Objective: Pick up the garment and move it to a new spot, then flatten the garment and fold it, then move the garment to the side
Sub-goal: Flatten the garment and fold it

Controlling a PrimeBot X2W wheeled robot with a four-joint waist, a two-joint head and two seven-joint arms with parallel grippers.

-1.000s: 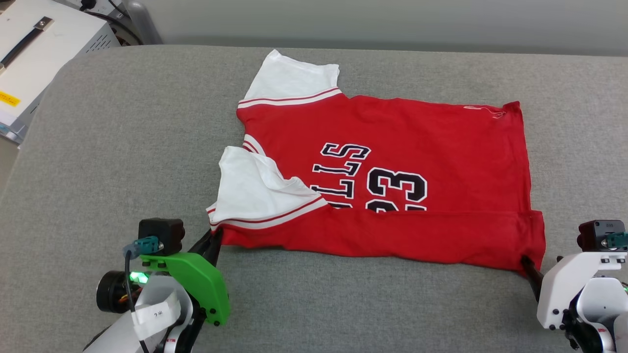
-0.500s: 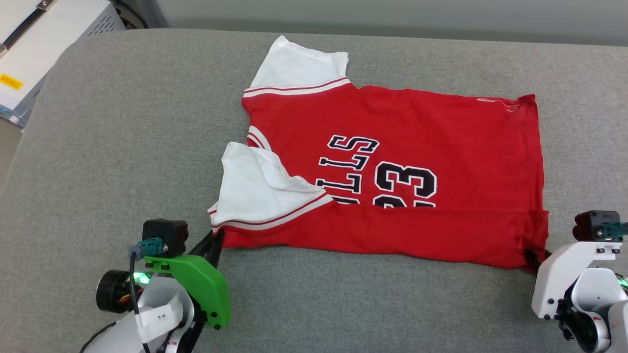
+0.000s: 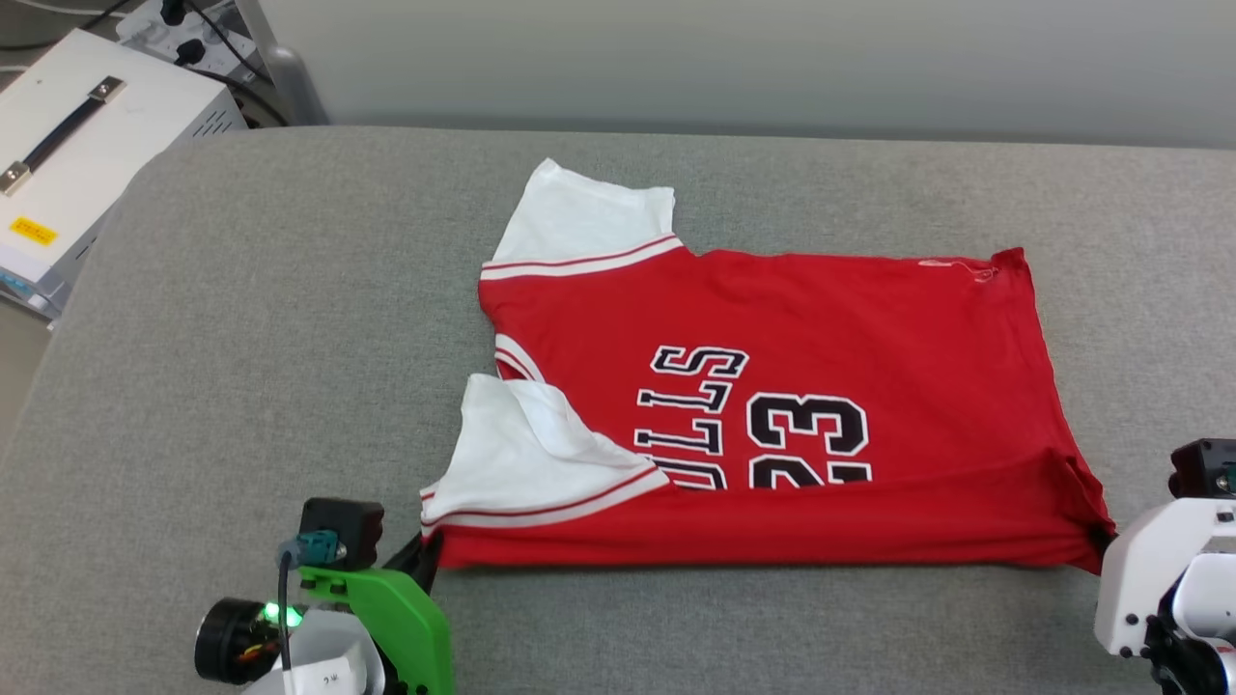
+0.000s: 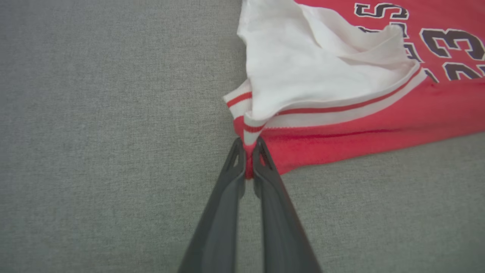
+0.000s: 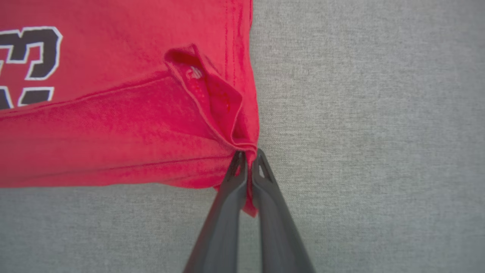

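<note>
Grips the garment [image 3: 821, 319] at 2 near corners. With the left gripper [image 4: 248, 151], pinches the striped cuff of the near white sleeve at 7 o'clock of the cloth, fingers narrowed onto red and white trim. With the right gripper [image 5: 248, 161], clamps the folded hem corner at 5 o'clock, fingers almost together with red fabric between them. Has the garment spread at the centre of the grey padded surface [image 3: 241, 386], near long edge folded over the lower part of the black print, far sleeve pointing to 11 o'clock. Shows a white box [image 3: 68, 174] with a black handle at 10 o'clock, off the pad.
</note>
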